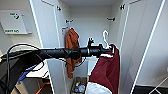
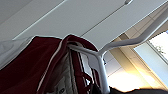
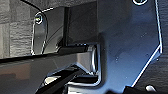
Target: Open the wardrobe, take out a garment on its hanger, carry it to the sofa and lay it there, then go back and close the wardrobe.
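An orange-rust hooded garment (image 1: 72, 47) hangs left inside the open wardrobe (image 1: 90, 22), with clutter on its floor. My left tool (image 1: 108, 49) is clamped on the white hanger (image 1: 106, 37), hook up, at the wardrobe's right. The maroon garment (image 1: 107, 70) hangs straight down, long axis vertical.

One wardrobe (image 1: 90, 22) stands open at the centre of the frame, with two doors swung wide: one door (image 1: 46, 30) at left, one door (image 1: 142, 37) at right. Two garments show inside it: one orange-rust hooded garment (image 1: 72, 40) hanging left of centre and one maroon jacket (image 1: 107, 70) with white sleeves at lower right. One white hanger (image 1: 106, 37) rises above the jacket. One robot arm (image 1: 62, 53) crosses the frame from the left. One white wall box (image 1: 13, 22) sits at upper left.
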`<state>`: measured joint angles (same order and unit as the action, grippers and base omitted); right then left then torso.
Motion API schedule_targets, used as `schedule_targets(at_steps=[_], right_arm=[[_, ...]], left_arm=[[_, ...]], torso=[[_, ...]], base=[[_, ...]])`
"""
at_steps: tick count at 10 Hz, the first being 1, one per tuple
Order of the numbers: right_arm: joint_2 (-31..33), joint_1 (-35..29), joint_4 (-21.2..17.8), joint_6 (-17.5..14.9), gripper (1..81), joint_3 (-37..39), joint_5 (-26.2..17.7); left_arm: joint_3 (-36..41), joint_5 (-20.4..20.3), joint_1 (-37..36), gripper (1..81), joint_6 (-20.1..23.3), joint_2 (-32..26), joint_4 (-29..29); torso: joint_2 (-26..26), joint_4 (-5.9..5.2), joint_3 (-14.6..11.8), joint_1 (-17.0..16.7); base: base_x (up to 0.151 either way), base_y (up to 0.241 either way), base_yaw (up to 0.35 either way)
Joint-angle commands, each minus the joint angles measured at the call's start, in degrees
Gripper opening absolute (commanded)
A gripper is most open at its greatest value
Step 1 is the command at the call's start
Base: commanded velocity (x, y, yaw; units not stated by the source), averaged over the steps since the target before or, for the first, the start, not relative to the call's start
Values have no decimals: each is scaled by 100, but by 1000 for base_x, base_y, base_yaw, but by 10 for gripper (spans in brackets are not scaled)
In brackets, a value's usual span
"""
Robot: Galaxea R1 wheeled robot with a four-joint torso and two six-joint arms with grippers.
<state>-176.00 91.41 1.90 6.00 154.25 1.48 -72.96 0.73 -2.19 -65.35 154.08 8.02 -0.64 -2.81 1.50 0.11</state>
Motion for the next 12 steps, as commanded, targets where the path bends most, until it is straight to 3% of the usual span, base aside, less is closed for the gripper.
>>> schedule_targets(at_steps=[1,5,12], right_arm=[[-79,-188,30,-37,811,-63,-279],[-87,-197,30,-37,811,-63,-279],[-105,-223,30,-37,811,-80,-279]], left_arm=[[212,-600,-866,10,49,-219,129],[396,-688,-699,10,40,-606,121],[396,-680,-690,10,49,-597,129]], torso=[[0,0,0,0],[0,0,0,0],[0,0,0,0]], base=[[0,0,0],[0,0,0],[0,0,0]])
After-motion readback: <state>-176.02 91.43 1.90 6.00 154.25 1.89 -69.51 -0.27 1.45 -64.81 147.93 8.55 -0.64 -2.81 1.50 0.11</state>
